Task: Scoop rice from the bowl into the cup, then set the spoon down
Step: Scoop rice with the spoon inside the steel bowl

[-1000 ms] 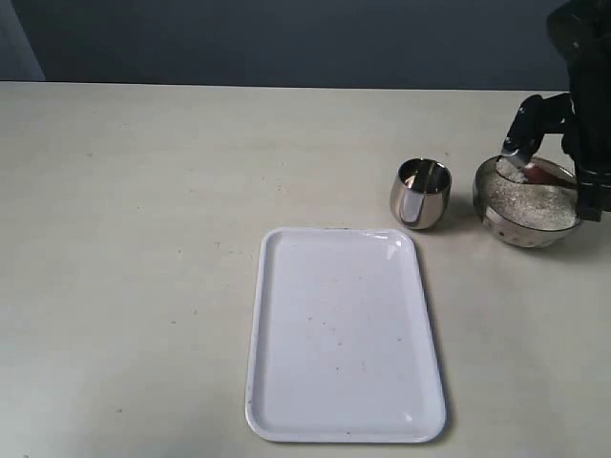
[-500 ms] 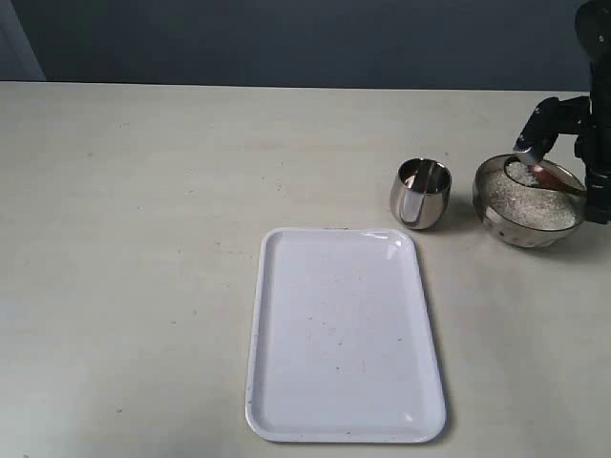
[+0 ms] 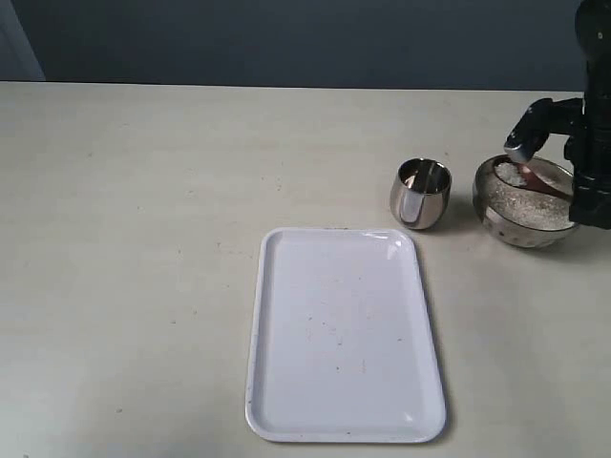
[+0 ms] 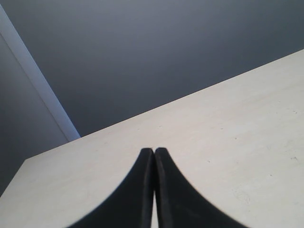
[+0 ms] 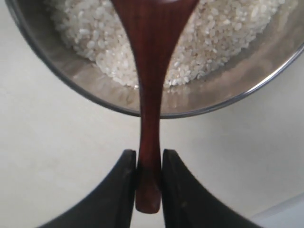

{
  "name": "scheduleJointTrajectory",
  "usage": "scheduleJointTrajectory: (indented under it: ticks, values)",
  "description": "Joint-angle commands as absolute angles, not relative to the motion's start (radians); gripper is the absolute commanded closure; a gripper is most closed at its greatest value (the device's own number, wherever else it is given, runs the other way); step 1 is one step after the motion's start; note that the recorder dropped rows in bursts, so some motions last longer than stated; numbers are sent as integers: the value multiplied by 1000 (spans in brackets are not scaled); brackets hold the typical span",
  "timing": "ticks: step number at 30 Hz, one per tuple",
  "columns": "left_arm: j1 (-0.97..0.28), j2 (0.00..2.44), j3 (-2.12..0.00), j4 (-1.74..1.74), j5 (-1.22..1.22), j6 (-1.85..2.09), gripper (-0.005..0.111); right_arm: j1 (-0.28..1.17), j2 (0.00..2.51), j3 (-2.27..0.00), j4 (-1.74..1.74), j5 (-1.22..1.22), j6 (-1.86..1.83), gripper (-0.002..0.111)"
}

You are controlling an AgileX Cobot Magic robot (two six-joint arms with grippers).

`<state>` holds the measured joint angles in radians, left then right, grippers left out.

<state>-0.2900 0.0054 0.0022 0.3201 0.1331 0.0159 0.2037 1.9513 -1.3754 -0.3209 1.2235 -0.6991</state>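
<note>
The steel bowl (image 3: 527,218) stands at the far right of the table, holding white rice (image 3: 535,202). The steel cup (image 3: 420,194) stands just to its left, apart from it. My right gripper (image 5: 149,156) is shut on the end of the reddish-brown wooden spoon (image 5: 150,95). The spoon's handle crosses the bowl rim (image 5: 90,95) and its oval head lies over the rice (image 5: 95,38). In the exterior view the spoon (image 3: 520,176) carries a heap of rice near the bowl's far left side. My left gripper (image 4: 154,152) is shut on nothing above bare table.
A white rectangular tray (image 3: 286,420) lies in front of the cup, toward the near edge. My right arm (image 3: 594,143) rises dark at the right border, over the bowl. A dark wall runs behind the table.
My right arm shifted right, then a little back left. The spoon's head moved through the rice and now sits at the bowl's left side with rice on it.
</note>
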Motion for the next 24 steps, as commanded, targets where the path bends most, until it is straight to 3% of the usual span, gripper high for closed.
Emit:
scheduleJointTrajectory:
  ticks: [1,24]
  values:
    - [-291,0,0,316,123,8,106,201,1942,-1381,-316,1221,-703,109]
    - [-291,0,0,316,123,8,106,201,1913,-1381,-256,1221,-543,109]
